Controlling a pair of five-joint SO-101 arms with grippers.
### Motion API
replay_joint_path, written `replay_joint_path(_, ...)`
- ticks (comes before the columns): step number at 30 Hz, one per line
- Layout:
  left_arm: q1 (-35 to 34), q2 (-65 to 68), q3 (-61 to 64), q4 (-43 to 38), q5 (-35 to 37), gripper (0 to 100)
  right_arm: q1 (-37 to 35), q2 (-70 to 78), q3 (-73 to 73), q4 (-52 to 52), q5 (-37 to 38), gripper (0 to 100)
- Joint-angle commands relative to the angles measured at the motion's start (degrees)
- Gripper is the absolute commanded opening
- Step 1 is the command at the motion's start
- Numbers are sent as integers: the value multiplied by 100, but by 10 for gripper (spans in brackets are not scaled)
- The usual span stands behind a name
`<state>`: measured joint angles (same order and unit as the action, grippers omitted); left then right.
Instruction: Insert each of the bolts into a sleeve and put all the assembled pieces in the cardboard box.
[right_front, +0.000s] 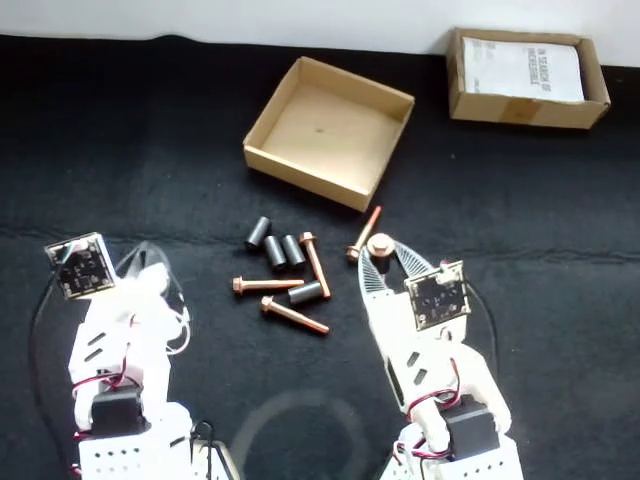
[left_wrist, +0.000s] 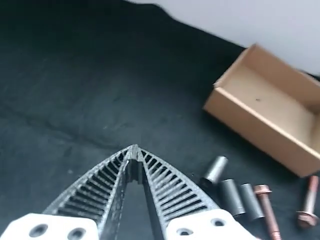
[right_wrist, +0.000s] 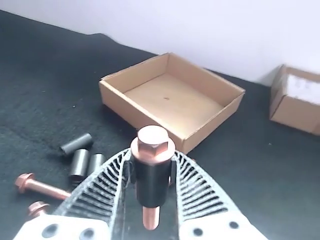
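My right gripper (right_wrist: 150, 156) is shut on a dark sleeve with a copper bolt (right_wrist: 151, 172) through it, bolt head up; from above this assembled piece (right_front: 379, 247) hangs just right of the loose parts. The open cardboard box (right_front: 325, 130) lies beyond it, with nothing inside (right_wrist: 170, 97). Several dark sleeves (right_front: 275, 250) and copper bolts (right_front: 294, 314) lie scattered on the black cloth between the arms. One bolt (right_front: 364, 233) lies beside the held piece. My left gripper (left_wrist: 132, 152) is shut on nothing, over bare cloth left of the sleeves (left_wrist: 231, 196).
A second cardboard box (right_front: 525, 75) with a printed sheet inside stands at the back right. Black cloth covers the table, with free room to the left and front of the parts. A white wall runs along the far edge.
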<state>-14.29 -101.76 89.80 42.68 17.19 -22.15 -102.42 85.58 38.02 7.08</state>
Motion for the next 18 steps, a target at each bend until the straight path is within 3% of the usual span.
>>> replay_joint_path(1,-277,-215,224,-18,26,9,171,31,-435,-4,193,6)
replay_joint_path(9,-514,-163,734,149,26,9,180,444,-884,-4,299,6)
replay_joint_path(18,-479,-163,734,264,26,9,295,3108,-2774,-13,264,6)
